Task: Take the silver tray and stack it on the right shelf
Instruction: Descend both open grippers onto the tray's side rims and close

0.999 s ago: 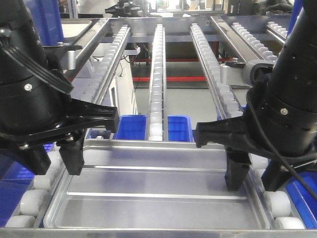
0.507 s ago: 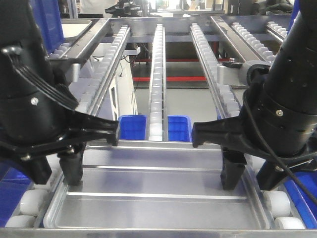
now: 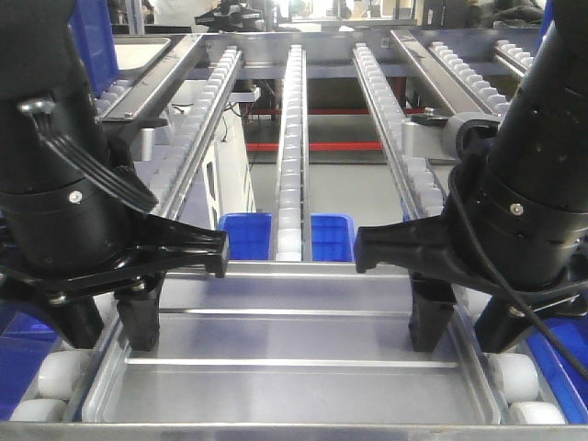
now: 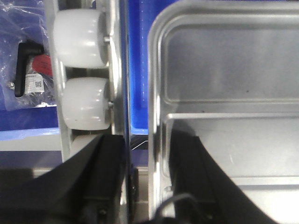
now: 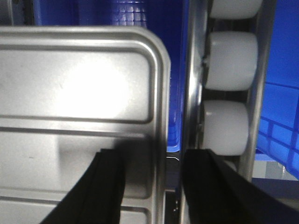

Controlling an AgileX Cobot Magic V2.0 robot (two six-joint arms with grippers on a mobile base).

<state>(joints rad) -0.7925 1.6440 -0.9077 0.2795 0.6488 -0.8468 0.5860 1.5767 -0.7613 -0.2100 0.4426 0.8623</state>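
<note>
Silver tray (image 3: 294, 390) unmoved; left hand (image 3: 108, 326) has sunk level with right hand (image 3: 467, 326), both wide astride its side rims, squeeze pending.

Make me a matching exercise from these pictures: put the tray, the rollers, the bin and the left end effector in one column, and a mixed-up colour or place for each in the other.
Things:
1. tray
2. rollers
3. bin
4. left end effector

Descriptions:
A. blue, seen just beyond the tray's far edge
B. white, lined up in long rows
C. black, straddling the tray's left rim
D. shiny silver, with two raised ridges across its bottom

Pairs: 1-D, 2-B, 3-A, 4-C
</note>
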